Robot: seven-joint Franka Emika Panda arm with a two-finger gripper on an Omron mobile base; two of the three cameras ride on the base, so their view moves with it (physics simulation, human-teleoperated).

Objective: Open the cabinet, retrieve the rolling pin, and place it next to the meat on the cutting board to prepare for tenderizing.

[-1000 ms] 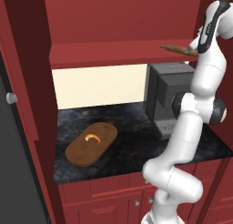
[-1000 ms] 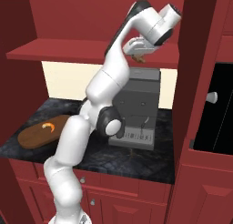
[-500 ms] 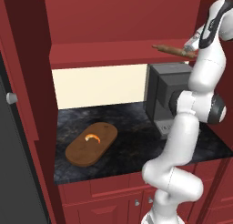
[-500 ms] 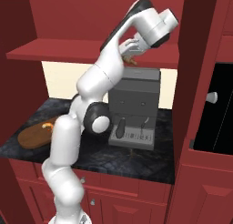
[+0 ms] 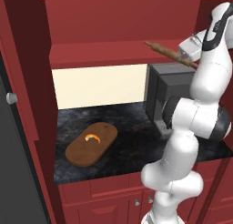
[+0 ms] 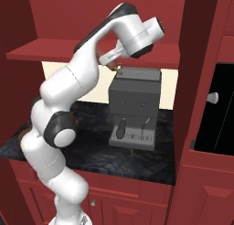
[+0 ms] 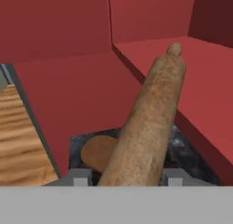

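In the hand view the tool (image 7: 122,176) sits at the bottom centre, its two tips on either side of the pin (image 7: 148,123), pinching it near one end. The pin runs from there up toward the upper right of the frame, its narrow handle at the far tip. In the left base view the pin (image 5: 166,51) juts out from the wrist at the upper right, level with the cabinet (image 5: 113,22) shelf and above the grey machine (image 5: 170,91).

The pin looks like a stiff wooden cylinder, light enough for a two-finger grip, smooth and round, so it may roll or pivot between the pads. Held this near one end, the long free part would lever downward; a hold nearer the middle of the thick body would probably be steadier.

Farther off, on the dark surface (image 5: 127,127) at lower left of the left base view, lies the board (image 5: 91,144) with the meat (image 5: 93,137) resting on it, well apart from the pin.

Count: one pin, one board, one piece of meat, one machine.
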